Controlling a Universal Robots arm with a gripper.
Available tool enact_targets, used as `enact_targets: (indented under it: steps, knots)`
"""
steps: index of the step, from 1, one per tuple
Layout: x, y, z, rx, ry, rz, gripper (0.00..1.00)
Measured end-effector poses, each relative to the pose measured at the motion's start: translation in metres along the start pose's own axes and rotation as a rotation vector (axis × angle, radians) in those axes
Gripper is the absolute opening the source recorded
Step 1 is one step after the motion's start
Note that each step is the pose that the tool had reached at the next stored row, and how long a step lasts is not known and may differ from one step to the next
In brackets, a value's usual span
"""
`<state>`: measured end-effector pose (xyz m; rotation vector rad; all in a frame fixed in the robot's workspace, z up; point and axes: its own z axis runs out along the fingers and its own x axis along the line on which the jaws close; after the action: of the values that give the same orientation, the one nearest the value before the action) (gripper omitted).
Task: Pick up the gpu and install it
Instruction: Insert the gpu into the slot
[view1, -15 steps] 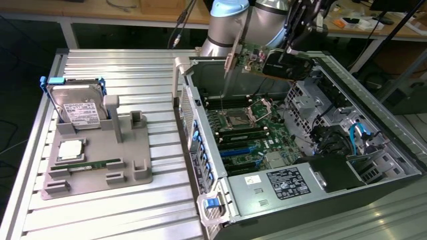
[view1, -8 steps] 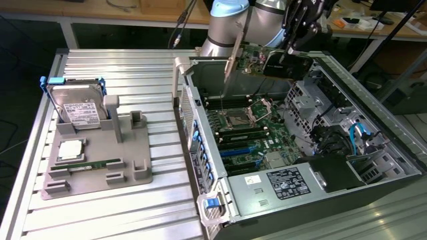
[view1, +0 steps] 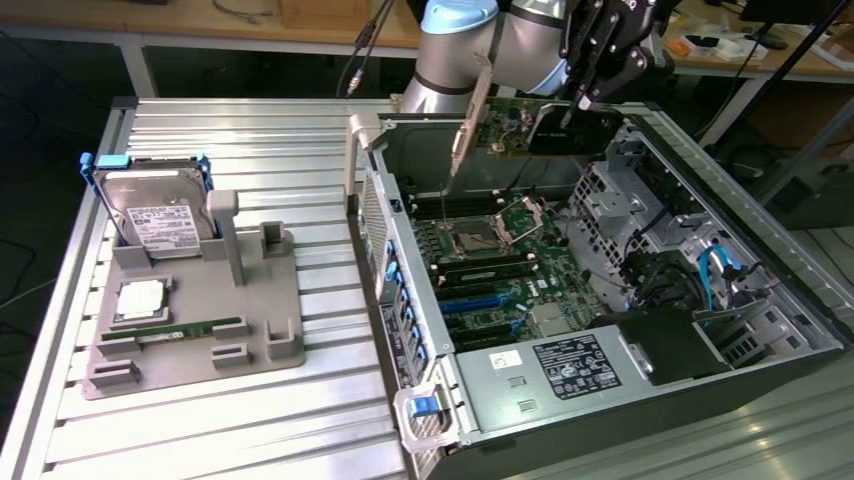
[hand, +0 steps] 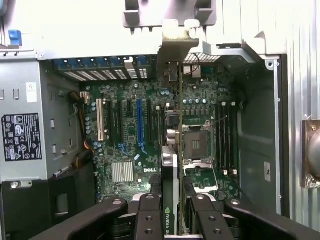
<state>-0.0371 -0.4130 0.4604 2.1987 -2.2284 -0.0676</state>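
The black gripper is clamped on the gpu, a thin flat card with a dark shroud and a long silvery bracket. It hangs edge-on above the open grey metal case, over the green, densely studded motherboard

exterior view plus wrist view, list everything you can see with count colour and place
gpu: one, dark with silvery bracket, held above the open case
case: one, black and silver, exterior view's right
motherboard: one, green, inside the case
hard drive: one, silver with white label, upright in the holder
memory stick: one, green, lying in the holder
holder: one, grey, exterior view's left on the table
table: one, silver, ribbed, under holder and case
arm: one, silver and pale blue, beyond the case
tool: one, black, shut on the gpu
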Motion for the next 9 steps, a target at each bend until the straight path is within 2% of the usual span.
enact_targets:
  steps: [2,9]
  knots:
    - [0.0000,0.0000,0.0000,-0.0006,0.0010,-0.025,0.27]
    - [0.0000,0.0000,0.0000,-0.0007,0.0010,-0.028,0.27]
